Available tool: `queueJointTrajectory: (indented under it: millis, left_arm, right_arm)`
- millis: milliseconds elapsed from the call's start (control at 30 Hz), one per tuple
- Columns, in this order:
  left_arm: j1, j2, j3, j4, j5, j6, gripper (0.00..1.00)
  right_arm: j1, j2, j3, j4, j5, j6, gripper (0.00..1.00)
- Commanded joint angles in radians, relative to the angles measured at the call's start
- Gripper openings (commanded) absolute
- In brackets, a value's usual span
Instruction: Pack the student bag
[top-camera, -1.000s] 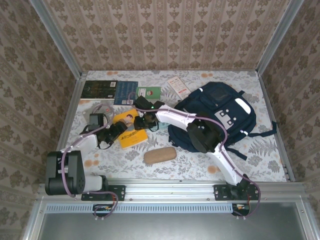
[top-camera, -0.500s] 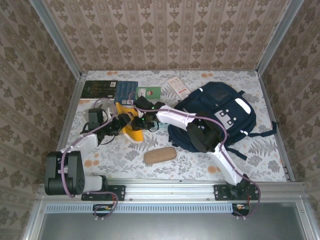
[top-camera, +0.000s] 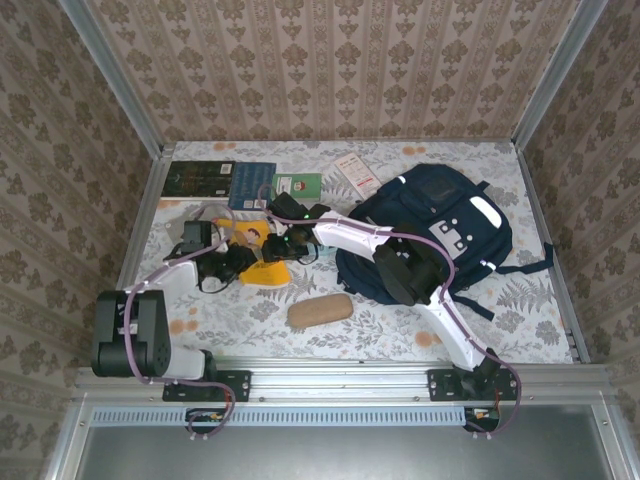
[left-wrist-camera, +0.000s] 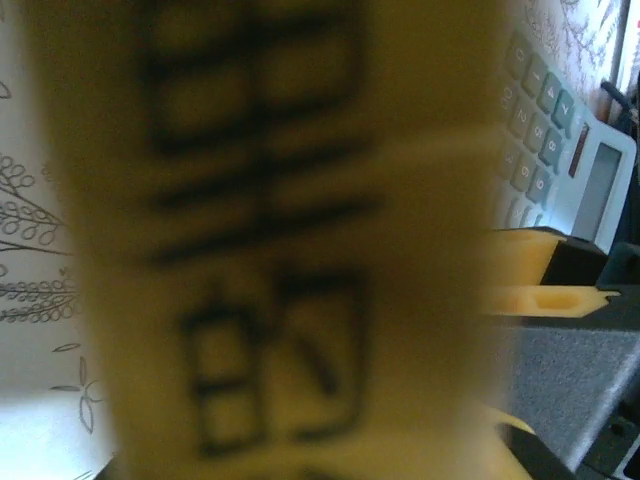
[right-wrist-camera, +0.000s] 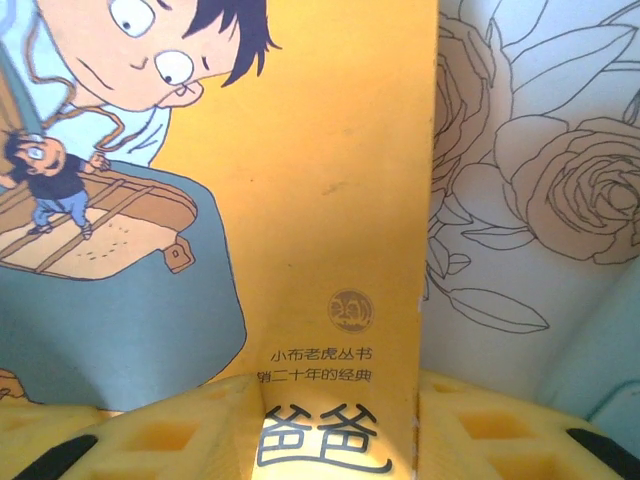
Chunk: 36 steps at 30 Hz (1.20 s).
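Nearest the arm bases, a brown pencil case (top-camera: 320, 310) is lying on the floral bench (top-camera: 530, 320). Just beyond it, the left gripper (top-camera: 237, 263) and right gripper (top-camera: 284, 246) are meeting at a yellow picture book (top-camera: 270, 273), which is sitting tilted up off the cloth. The right jaws have the book's edge loosely between two yellow fingers (right-wrist-camera: 150, 435). Whether the left jaws are gripping it I cannot tell, since the cover is blurring against that wrist camera. A calculator (left-wrist-camera: 555, 140) is lying beside the book. The student bag (top-camera: 425, 200) is resting flat to the right, partly beneath the right arm and apart from the book. A row of books (top-camera: 250, 185) is lining the far edge.
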Motion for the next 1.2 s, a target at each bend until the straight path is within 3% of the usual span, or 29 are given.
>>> queueJointTrajectory:
  millis: [0, 67, 233, 467, 767, 1067, 1167]
  left_arm:
    - [-0.029, -0.071, 0.045, -0.017, 0.065, 0.014, 0.05]
    - [-0.028, -0.105, 0.055, -0.038, 0.032, 0.01, 0.0]
    - [-0.03, -0.171, 0.084, -0.064, 0.026, -0.005, 0.0]
    - [-0.083, -0.165, 0.176, -0.054, 0.027, -0.019, 0.0]
    - [-0.142, -0.082, 0.254, -0.018, 0.036, -0.029, 0.0]
    - [-0.157, -0.026, 0.303, -0.026, 0.05, -0.02, 0.0]
    - [-0.157, -0.024, 0.306, -0.029, 0.052, -0.018, 0.0]
  right_arm:
    - [0.042, -0.078, -0.002, 0.001, -0.054, -0.032, 0.44]
    - [0.036, -0.131, -0.015, -0.015, -0.015, -0.055, 0.46]
    - [0.013, -0.293, -0.104, -0.077, 0.118, -0.13, 0.49]
    - [-0.084, -0.54, -0.366, -0.12, 0.308, -0.234, 0.5]
    - [-0.156, -0.635, -0.574, -0.233, 0.573, -0.424, 0.53]
    - [-0.213, -0.679, -0.687, -0.199, 0.61, -0.444, 0.54]
    - [-0.24, -0.722, -0.709, -0.181, 0.555, -0.447, 0.53]
